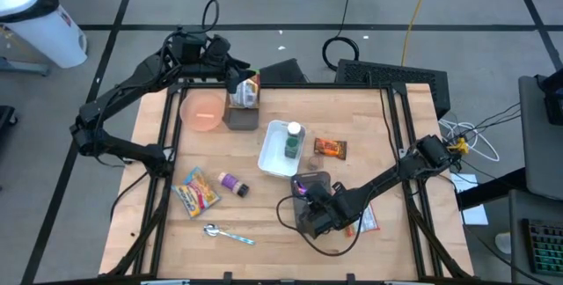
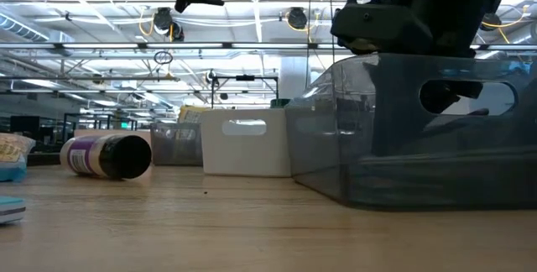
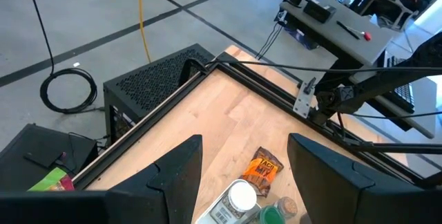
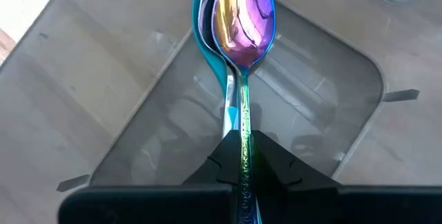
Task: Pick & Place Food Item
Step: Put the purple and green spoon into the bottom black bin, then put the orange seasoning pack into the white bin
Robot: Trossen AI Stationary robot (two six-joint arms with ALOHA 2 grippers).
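Spoon (image 4: pixel 243 16), with an iridescent purple-and-gold bowl, is being held by its handle in the right tool (image 4: pixel 242 144), whose fingers are pinching narrowly around the thin stem. It is hanging bowl-forward down inside a clear grey bin (image 4: pixel 138 113); a blue edge is showing along one side of the bowl, and I cannot tell whether that is a second spoon or a reflection. From above, the right tool (image 1: pixel 305 195) is sitting over this bin (image 1: pixel 321 178) near the front middle of the worktop (image 1: pixel 378 127), with its arm reaching in from the right side. In the low view the bin (image 2: pixel 419 138) is filling the right half, with the dark arm bearing down above it.

Just behind the bin, a white tray (image 1: pixel 271 157) is carrying a white-capped bottle (image 1: pixel 294 130) and a green bottle (image 1: pixel 291 149). An orange snack packet (image 1: pixel 330 148) is lying just beside the tray on its right. A red-and-white packet (image 1: pixel 368 222) is lying partly under the right arm.

Left of the bin, a purple jar (image 1: pixel 234 184) is lying on its side, near a yellow snack bag (image 1: pixel 198 190), and a silver spoon (image 1: pixel 227 233) is resting by the front edge.

At the far left corner, the left tool (image 1: pixel 239 76) is hovering with its fingers spread wide and holding nothing, above a pink bowl (image 1: pixel 204 111) and a grey box (image 1: pixel 241 118).
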